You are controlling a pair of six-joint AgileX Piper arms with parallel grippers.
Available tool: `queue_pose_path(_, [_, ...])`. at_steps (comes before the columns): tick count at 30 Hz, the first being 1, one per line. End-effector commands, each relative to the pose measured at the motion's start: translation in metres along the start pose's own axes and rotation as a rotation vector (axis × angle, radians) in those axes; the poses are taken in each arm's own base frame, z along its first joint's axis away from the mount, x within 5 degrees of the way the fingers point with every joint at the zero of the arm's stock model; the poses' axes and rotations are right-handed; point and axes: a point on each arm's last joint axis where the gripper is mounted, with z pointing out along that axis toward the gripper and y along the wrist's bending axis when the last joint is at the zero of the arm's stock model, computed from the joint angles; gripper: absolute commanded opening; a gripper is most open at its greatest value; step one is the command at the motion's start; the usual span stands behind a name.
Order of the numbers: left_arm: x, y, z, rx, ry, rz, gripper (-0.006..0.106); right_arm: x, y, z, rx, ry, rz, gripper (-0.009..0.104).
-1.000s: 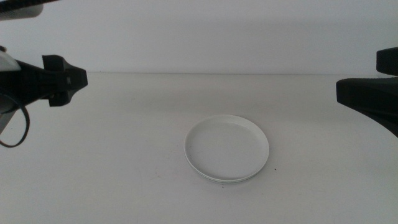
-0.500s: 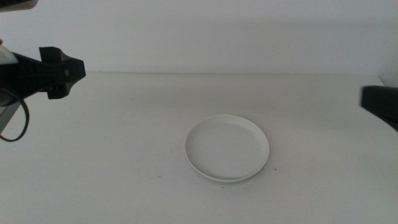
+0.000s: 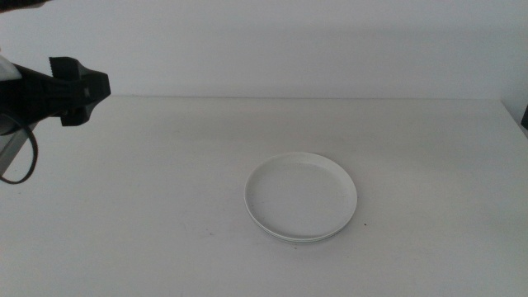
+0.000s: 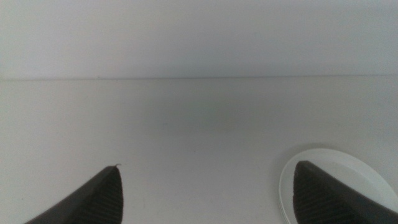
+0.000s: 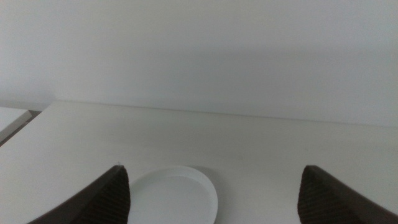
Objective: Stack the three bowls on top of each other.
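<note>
The white bowl (image 3: 301, 196) sits near the middle of the table. A thin pale rim of another bowl shows under its front edge. The mint green and grey bowls do not show on their own; what lies under the white one is hidden. My left gripper (image 3: 92, 89) hangs raised at the far left, well away from the bowl. Its jaws stand wide apart and empty in the left wrist view (image 4: 207, 167), with the white bowl (image 4: 339, 159) behind one jaw. My right gripper (image 5: 213, 169) is out of the middle view, open and empty, with the white bowl (image 5: 174, 194) below it.
The white table (image 3: 165, 206) meets a plain white wall at the back. The table's right edge (image 3: 513, 124) shows at the far right. A black cable loop (image 3: 21, 161) hangs from the left arm.
The right gripper has drawn back to the right, out of the middle view. The left gripper has moved a little up and to the left. The bowl has not moved.
</note>
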Motion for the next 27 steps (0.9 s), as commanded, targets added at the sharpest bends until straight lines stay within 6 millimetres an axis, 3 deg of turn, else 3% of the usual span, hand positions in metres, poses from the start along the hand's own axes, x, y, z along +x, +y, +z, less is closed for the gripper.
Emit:
queue_pose_path(1, [-0.001, 0.001, 0.000, -0.004, -0.020, 0.004, 0.094, -0.002, 0.001, -0.001, -0.008, -0.026, -0.022, 0.086])
queue_pose_path(15, [-0.002, 0.001, 0.001, -0.009, -0.043, 0.008, 0.094, -0.001, 0.001, -0.001, -0.011, -0.017, 0.000, 0.086])
queue_pose_path(17, [0.003, 0.002, -0.007, -0.011, -0.067, 0.019, 0.094, 0.002, 0.000, 0.001, -0.010, -0.015, 0.000, 0.086])
queue_pose_path(19, [0.015, 0.003, -0.020, -0.011, -0.106, 0.026, 0.094, 0.012, -0.001, -0.002, -0.018, -0.046, 0.025, 0.086])
queue_pose_path(22, [0.048, 0.008, -0.037, -0.016, -0.217, 0.026, 0.094, 0.036, -0.010, -0.007, 0.014, -0.138, 0.062, 0.086])
queue_pose_path(27, [0.129, 0.022, -0.044, -0.028, -0.243, 0.021, 0.094, 0.102, -0.035, -0.011, 0.197, -0.167, 0.101, 0.086])
